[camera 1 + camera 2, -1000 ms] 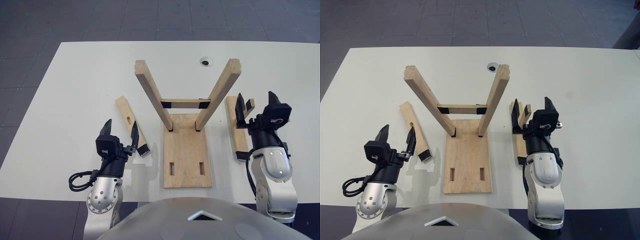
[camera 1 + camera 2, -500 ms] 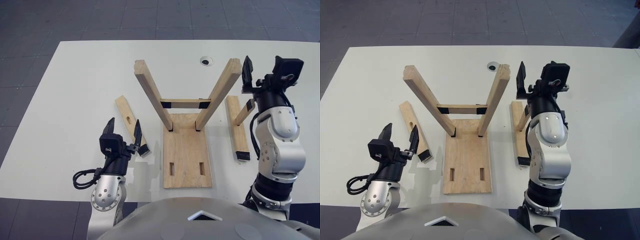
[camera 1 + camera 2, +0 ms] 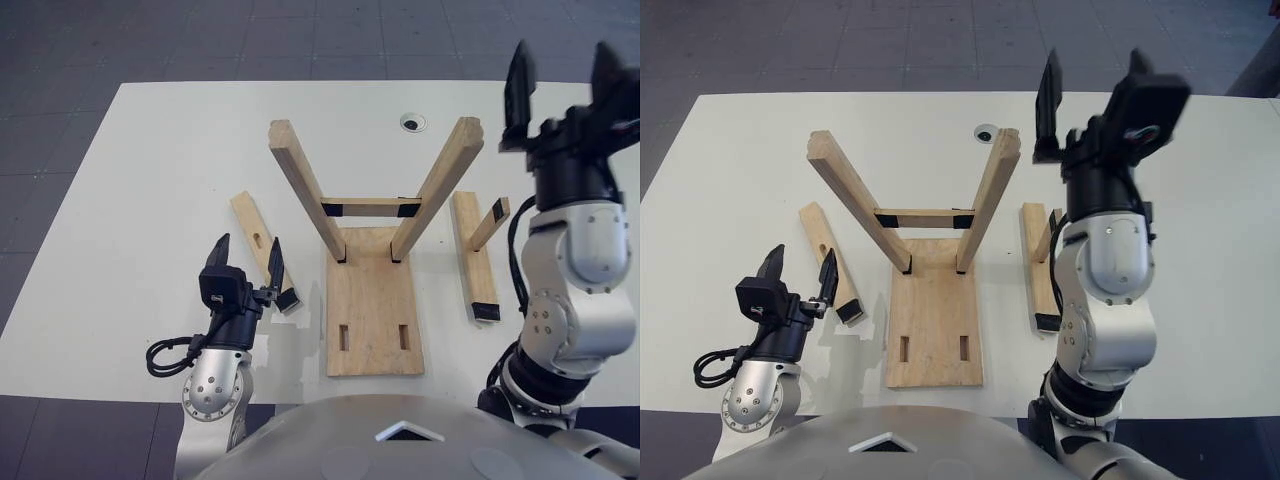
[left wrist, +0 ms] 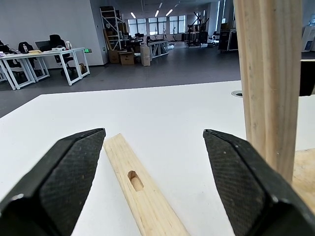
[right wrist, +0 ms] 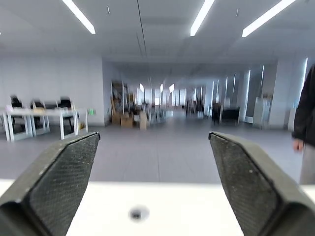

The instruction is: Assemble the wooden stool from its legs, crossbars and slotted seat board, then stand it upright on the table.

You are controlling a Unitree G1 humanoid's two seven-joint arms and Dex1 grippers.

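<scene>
Nearest, the left gripper (image 3: pixel 247 243) hovers with fingers spread wide and nothing between them, just over the near end of a loose leg (image 3: pixel 252 222) lying flat on the white table (image 3: pixel 150 200); beside it lies the seat board (image 3: pixel 373 330) — two legs (image 3: pixel 303 185) slant up from its far slots, joined by a crossbar (image 3: pixel 370 208); to the right, another loose leg (image 3: pixel 476 270) has a short piece (image 3: pixel 490 222) standing up from it; the right gripper (image 3: pixel 562 60) hangs high over the far right — fingers apart, empty.

No legible txt or nos.
</scene>
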